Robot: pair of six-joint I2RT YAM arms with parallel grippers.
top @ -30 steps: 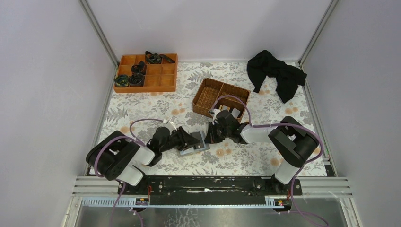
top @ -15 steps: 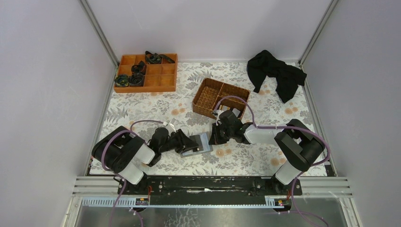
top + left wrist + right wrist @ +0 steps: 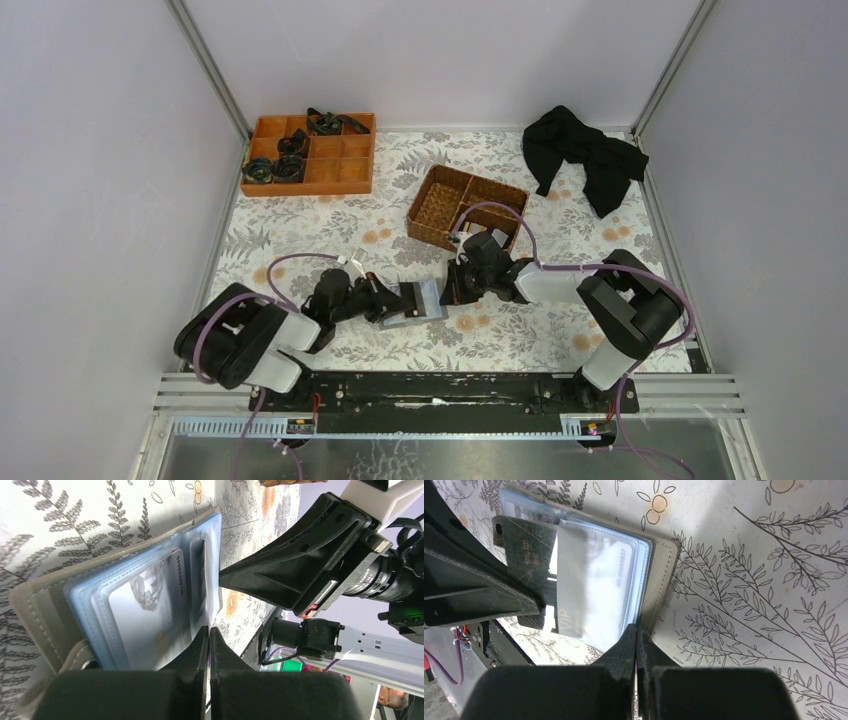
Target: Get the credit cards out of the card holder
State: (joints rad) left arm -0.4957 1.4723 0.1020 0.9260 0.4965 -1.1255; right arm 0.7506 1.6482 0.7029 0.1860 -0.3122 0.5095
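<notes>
The holder lies open on the counter, long axis left-right, with the left fingers over it and the right fingers at its right edge, both clenched. The right wrist view shows a dark card jutting out.

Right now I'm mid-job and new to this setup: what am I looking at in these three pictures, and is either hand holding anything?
Two robot arms are bolted at the near edge of a flower-patterned table. The wide picture looks down from above and behind them; the other two come from a camera on each wrist. Between the arms lies an open card holder with cards in clear sleeves, one dark card showing. The left hand and right hand are both shut, the left at the dark card and the right at the holder's right edge; I can't see a card gripped. Farther back sit a wicker basket, an orange tray and a black cloth.
</notes>
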